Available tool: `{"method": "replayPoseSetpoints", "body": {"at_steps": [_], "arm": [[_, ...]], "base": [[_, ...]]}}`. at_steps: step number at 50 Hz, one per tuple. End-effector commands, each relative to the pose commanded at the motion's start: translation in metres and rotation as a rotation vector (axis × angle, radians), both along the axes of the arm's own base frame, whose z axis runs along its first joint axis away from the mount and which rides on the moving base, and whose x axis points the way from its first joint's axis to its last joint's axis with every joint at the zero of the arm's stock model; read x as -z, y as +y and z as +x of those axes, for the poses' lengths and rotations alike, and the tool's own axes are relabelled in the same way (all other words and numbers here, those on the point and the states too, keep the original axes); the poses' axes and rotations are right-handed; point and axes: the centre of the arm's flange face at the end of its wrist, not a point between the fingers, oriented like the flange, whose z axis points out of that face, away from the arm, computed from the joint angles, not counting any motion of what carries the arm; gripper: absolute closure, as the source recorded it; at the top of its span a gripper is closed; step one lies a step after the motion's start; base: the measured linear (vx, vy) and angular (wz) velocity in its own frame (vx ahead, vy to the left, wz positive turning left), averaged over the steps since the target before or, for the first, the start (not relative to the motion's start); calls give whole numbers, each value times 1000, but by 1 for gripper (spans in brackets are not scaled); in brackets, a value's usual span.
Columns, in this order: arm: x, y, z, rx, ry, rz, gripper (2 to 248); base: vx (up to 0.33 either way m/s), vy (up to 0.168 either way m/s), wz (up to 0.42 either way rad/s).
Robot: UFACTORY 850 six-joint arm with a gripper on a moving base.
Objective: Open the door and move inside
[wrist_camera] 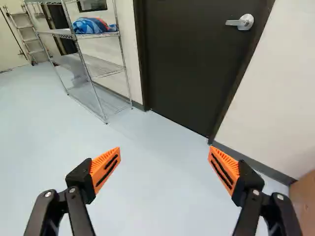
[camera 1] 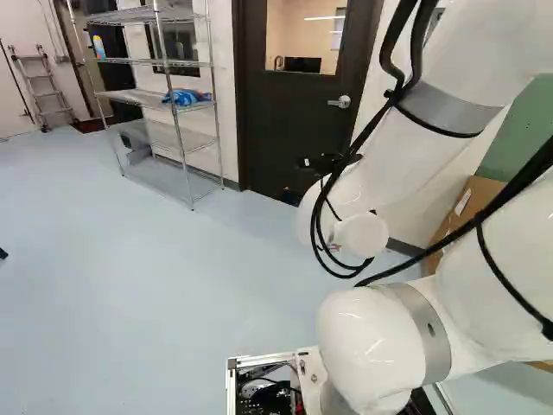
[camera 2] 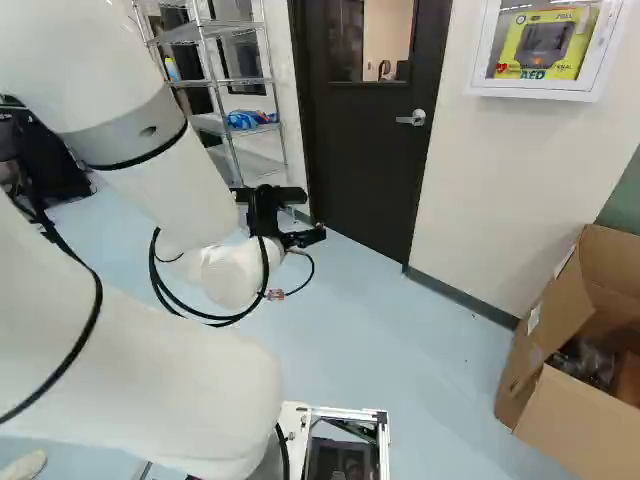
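We have fingers (wrist_camera: 110,164) spread, empty; lever handle (wrist_camera: 240,22) well ahead of them, off to right, long axis roughly level across closed door (wrist_camera: 192,64).

At twelve o'clock in the left base view, the door (camera 1: 285,130) is cut off above. The arm (camera 1: 397,164) partly hides the cardboard box (camera 1: 485,192) toward three o'clock.
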Motion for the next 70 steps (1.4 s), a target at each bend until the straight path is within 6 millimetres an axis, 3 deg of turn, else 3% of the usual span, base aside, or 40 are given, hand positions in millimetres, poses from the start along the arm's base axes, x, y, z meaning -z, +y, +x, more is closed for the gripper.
{"method": "replayPoseSetpoints", "body": {"at_steps": [49,70], "arm": [[0,0,0,0,0,0,3],[0,0,0,0,0,0,3]], "base": [[51,36,-18],[65,36,-166]]}}
